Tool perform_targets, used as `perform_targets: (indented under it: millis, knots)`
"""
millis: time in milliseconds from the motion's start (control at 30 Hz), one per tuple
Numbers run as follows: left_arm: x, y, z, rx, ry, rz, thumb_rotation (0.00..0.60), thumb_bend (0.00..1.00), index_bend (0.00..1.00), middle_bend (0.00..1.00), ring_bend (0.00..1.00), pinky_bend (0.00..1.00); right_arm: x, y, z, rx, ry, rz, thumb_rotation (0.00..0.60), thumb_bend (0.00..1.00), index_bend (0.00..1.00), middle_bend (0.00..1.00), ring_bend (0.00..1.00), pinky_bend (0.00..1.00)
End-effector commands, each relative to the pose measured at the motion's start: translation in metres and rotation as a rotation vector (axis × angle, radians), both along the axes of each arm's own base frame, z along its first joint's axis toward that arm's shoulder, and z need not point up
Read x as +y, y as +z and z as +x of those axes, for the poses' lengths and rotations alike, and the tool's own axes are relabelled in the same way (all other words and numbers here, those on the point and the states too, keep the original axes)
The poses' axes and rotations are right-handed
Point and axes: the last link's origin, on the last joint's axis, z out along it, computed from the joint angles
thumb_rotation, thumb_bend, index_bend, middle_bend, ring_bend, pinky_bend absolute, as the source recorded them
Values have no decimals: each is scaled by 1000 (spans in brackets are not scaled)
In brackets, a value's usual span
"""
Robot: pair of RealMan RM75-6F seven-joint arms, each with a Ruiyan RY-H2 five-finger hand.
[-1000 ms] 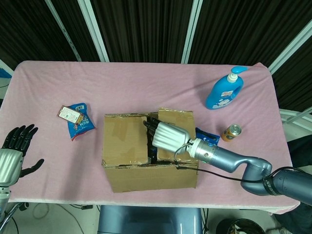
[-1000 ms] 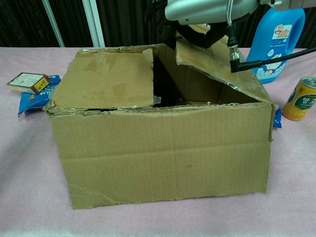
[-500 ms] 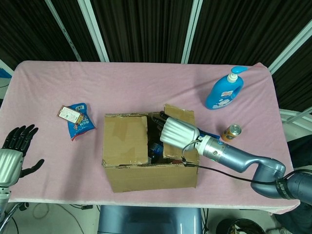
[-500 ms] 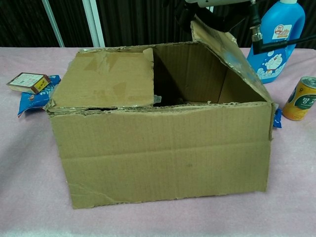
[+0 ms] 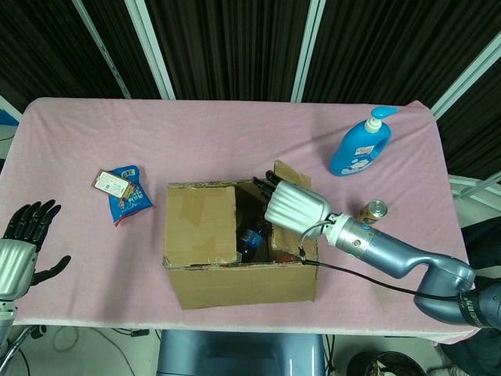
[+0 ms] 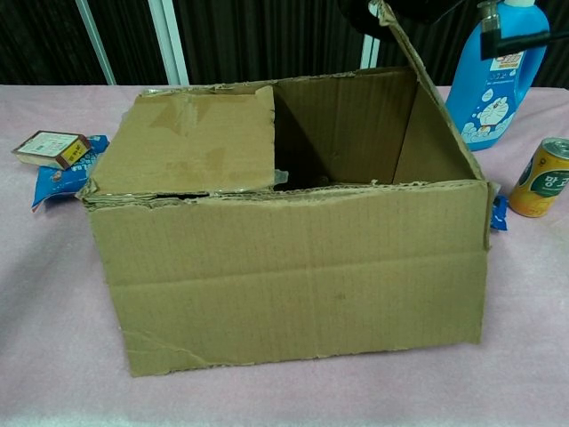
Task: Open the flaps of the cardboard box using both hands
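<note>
Worn brown cardboard box (image 5: 235,251) sits centre frame on the pink-covered table (image 5: 196,141); right hand (image 5: 293,205) lies along its raised right flap (image 6: 418,98), grip unclear. Left hand (image 5: 22,244), lower left, fingers spread, empty. Flat left flap (image 6: 187,142) looks light, floppy, torn-edged: best lifted by its free inner edge

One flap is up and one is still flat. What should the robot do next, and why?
Probably bring the left hand over to the left flap and lift its inner edge. That flap lies flat over the cardboard box, while the right hand already has the right flap raised nearly upright. The left hand is open at the table edge, far from the box.
</note>
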Motion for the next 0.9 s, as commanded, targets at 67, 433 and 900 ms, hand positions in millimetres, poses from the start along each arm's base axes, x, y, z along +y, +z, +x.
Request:
perform_targets:
  millis: [67, 433, 900]
  knots:
    - [0, 0, 0, 1, 0, 2, 600, 169, 0, 38, 0, 70, 0, 4, -1, 1, -7, -10, 600, 1000, 621, 411, 140, 252]
    - [1, -1, -1, 3, 6, -1, 600, 169, 0, 38, 0, 70, -4, 18, -3, -19, -34, -36, 600, 888, 448, 363, 124, 251]
    - [1, -1, -1, 4, 9, -2, 600, 169, 0, 38, 0, 70, -8, 30, -11, -1, -42, -88, 600, 832, 408, 338, 111, 250]
